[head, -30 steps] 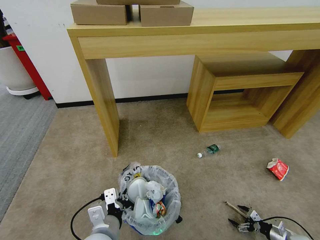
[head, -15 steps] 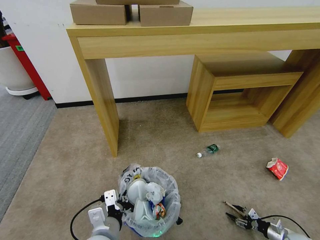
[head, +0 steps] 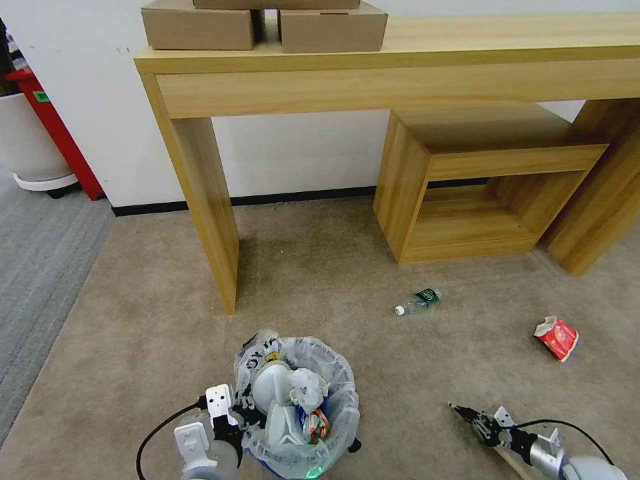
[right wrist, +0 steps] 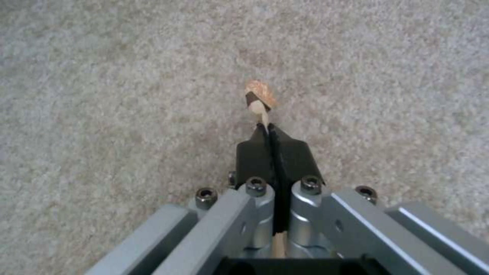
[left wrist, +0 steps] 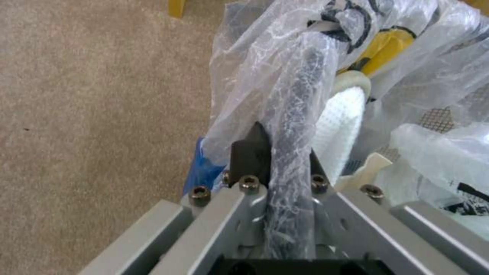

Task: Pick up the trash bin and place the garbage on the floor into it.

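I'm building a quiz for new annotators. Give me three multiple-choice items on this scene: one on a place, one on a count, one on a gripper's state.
1. Where does the small bottle lie?
A. in the trash bin
B. on the floor in front of the low wooden shelf
C. on the desk

2. How many cardboard boxes rest directly on the desk?
A. two
B. four
C. none

3. What is the right gripper doing?
A. open above the red packet
B. shut on the wooden stick
C. gripping the bin rim

Answers: 1 B, it lies on the floor before the shelf. 2 A, two boxes sit side by side. 3 B, its fingers clamp the wooden stick.
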Controlling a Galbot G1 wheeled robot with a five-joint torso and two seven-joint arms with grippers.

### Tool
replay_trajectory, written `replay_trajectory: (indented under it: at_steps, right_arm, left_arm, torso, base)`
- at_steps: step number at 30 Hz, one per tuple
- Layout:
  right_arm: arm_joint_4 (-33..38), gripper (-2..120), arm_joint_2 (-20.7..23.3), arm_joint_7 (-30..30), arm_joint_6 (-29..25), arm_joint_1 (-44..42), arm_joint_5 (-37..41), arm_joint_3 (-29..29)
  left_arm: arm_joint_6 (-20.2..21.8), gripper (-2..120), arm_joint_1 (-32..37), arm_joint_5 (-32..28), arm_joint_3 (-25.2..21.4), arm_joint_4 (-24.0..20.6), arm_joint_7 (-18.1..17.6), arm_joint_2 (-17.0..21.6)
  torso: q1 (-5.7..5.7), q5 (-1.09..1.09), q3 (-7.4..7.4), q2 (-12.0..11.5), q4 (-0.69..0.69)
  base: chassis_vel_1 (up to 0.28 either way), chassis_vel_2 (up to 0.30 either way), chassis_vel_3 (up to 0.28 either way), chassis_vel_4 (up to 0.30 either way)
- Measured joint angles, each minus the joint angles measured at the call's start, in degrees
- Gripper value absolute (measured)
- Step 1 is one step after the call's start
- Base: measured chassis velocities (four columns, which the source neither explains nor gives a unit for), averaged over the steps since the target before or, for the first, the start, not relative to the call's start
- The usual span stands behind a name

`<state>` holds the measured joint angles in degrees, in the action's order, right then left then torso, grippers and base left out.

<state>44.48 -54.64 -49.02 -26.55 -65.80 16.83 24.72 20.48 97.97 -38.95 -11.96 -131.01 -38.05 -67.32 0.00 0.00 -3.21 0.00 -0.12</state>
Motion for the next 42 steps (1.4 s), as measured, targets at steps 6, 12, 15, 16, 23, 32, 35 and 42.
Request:
replay_trajectory:
  at_steps: [6,12,15,16,23,32,35,42]
  right_arm:
    - [0.6,0,0.4,0.1,0.2,-0.1,1.0,-0.1]
    - [1.4,0,0.7,0.4,0.4,-0.1,2.3,-0.2]
    - [3.2,0,1.1,0.3,0.7,-0.5,4.1,-0.1]
    - [4.4,0,1.3,0.2,0.9,-0.8,5.1,0.1]
    - [20.1,0,5.2,-0.7,4.8,-4.4,15.8,3.4]
    - [40.9,0,10.6,-1.7,9.8,-6.0,31.5,6.4]
    - [46.5,0,12.3,-1.4,11.6,-5.5,34.8,5.5]
    - [54.7,0,15.0,-0.8,14.2,-3.8,39.9,2.8]
  left_arm:
    - [-0.1,0,-0.3,-0.2,0.1,0.0,0.0,0.2]
    - [-0.1,0,-0.6,-0.2,0.5,0.2,0.0,0.3]
    - [-0.1,0,-0.7,-0.4,0.6,0.2,-0.1,0.3]
    - [-0.1,0,-0.7,-0.4,0.6,0.2,-0.1,0.4]
    - [-0.1,0,-1.2,-1.6,0.4,-0.2,-0.4,0.7]
    - [0.0,0,-1.7,-4.5,-1.8,-2.4,-1.1,1.5]
    - [0.1,0,-2.1,-5.5,-2.8,-3.0,-1.3,1.7]
    - [0.1,0,-2.7,-6.6,-3.8,-4.1,-1.1,2.1]
  torso:
    - [0.00,0.00,0.00,0.0,0.00]
    - [0.00,0.00,0.00,0.0,0.00]
    - [0.00,0.00,0.00,0.0,-0.01]
    - [0.00,0.00,0.00,0.0,-0.01]
    - [0.00,-0.01,0.00,0.0,-0.02]
    - [0.00,-0.02,0.00,0.0,0.00]
    - [0.00,-0.01,0.00,0.0,-0.01]
    - [0.00,-0.01,0.00,0.0,0.00]
  base:
    - [0.000,0.000,0.000,0.000]
    - [0.000,0.000,0.000,0.000]
    - [0.000,0.000,0.000,0.000]
    - [0.000,0.000,0.000,0.000]
    - [0.000,0.000,0.000,0.000]
    - [0.000,0.000,0.000,0.000]
    - [0.000,0.000,0.000,0.000]
    - [0.000,0.000,0.000,0.000]
